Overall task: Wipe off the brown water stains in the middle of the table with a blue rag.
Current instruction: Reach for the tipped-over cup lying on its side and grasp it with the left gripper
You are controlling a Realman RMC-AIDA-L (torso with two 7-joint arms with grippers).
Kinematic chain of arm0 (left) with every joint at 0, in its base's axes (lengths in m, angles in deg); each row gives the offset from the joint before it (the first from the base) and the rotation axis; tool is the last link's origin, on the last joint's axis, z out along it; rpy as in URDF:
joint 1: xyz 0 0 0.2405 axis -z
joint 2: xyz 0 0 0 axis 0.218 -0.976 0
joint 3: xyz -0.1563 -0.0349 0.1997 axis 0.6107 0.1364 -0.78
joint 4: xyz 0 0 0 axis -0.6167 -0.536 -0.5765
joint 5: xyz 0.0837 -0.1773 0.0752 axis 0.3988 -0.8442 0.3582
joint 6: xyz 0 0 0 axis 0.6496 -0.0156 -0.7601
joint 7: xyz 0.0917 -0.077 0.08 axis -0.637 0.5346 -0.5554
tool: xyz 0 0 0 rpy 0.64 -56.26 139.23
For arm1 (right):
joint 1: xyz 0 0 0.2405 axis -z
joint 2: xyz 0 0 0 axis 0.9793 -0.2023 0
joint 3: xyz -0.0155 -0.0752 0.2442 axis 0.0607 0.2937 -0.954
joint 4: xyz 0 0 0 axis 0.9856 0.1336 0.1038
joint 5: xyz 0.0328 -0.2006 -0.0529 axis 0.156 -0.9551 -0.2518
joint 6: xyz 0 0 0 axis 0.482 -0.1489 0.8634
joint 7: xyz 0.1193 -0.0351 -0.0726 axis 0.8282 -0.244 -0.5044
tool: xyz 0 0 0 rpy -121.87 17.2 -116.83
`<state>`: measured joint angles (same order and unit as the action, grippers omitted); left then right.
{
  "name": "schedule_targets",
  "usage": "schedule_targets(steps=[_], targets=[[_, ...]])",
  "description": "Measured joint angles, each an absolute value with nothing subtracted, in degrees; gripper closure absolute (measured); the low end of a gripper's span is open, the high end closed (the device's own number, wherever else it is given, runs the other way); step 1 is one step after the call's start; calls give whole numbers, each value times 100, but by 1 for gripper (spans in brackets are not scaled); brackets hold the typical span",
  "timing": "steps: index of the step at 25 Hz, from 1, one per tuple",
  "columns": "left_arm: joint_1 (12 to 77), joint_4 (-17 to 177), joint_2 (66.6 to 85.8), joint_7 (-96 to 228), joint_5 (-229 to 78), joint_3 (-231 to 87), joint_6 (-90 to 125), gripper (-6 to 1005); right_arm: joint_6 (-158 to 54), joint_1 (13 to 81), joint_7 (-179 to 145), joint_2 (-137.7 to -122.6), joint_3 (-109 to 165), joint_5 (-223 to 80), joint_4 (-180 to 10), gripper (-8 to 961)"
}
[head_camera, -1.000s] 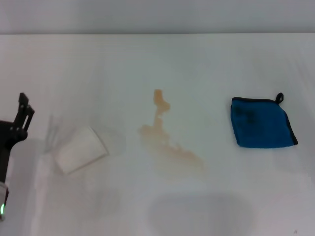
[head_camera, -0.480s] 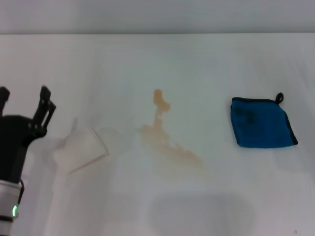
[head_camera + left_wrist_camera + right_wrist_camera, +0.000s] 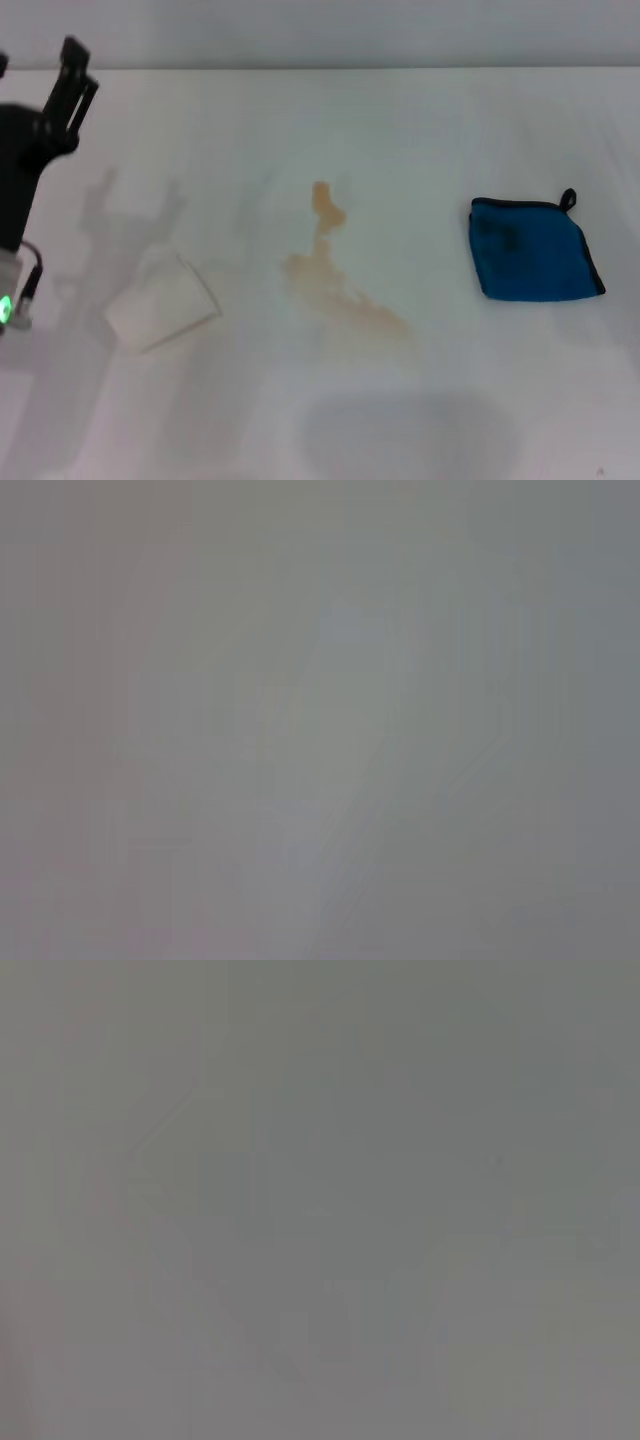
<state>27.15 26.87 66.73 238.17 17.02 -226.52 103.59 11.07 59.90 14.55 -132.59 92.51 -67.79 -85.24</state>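
The brown water stains (image 3: 335, 280) run as a pale orange streak with blobs across the middle of the white table (image 3: 420, 130). The blue rag (image 3: 532, 248) lies flat to their right, its black loop at the far corner, with nothing touching it. My left gripper (image 3: 36, 55) is raised at the far left edge of the head view, well away from stains and rag. Its fingers are spread open and hold nothing. The right gripper does not show in any view. Both wrist views give only a blank grey surface.
A white cup (image 3: 162, 302) lies on its side on the table, left of the stains and below my left gripper. The arm's shadows fall around it.
My left gripper has come in from the left edge and risen up and away over the far left of the table. Cup, stains and rag have not moved.
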Motion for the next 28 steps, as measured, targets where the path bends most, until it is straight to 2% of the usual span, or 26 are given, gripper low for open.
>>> schedule_targets(steps=[3, 6, 8, 10, 13, 14, 17, 18, 20, 22, 24, 28], targets=[[2745, 1890, 6282, 23817, 1742, -22127, 9196, 123, 1107, 6010, 1455, -13259, 9250, -6767, -8524, 205], [2725, 1211, 5973, 23817, 1788, -21439, 7620, 123, 1107, 6013, 1455, -13259, 9250, -6764, -8524, 205], [2699, 834, 5846, 23814, 1841, -20850, 6315, 123, 1109, 6019, 1454, -13256, 9250, -6763, -8524, 205], [2660, 545, 5835, 23797, 1983, -20117, 4824, 123, 1109, 6030, 1455, -13251, 9250, -6762, -8525, 205], [2566, 231, 6088, 23621, 2249, -18730, 2528, 123, 1110, 6035, 1454, -13250, 9250, -6761, -8525, 205], [2524, 146, 6241, 23442, 2337, -18238, 1688, 123, 1111, 6028, 1455, -13249, 9250, -6761, -8524, 205], [2366, -61, 6897, 22489, 2442, -16713, -530, 122, 1111, 5991, 1455, -13249, 9250, -6761, -8521, 205], [2325, -127, 7221, 21992, 2453, -16034, -1344, 122, 1111, 5988, 1455, -13250, 9250, -6762, -8507, 205], [2327, -203, 7667, 21459, 2513, -15097, -2448, 122, 1111, 5993, 1454, -13250, 9250, -6761, -8477, 205], [2412, -263, 7889, 21255, 2699, -14407, -3362, 122, 1110, 6004, 1455, -13250, 9250, -6760, -8456, 205], [2521, -301, 7913, 21284, 2893, -14055, -4050, 122, 1109, 6003, 1455, -13250, 9250, -6756, -8455, 205], [2789, -436, 7676, 21528, 3200, -13834, -5136, 122, 1095, 6008, 1454, -13250, 9250, -6753, -8454, 205]])
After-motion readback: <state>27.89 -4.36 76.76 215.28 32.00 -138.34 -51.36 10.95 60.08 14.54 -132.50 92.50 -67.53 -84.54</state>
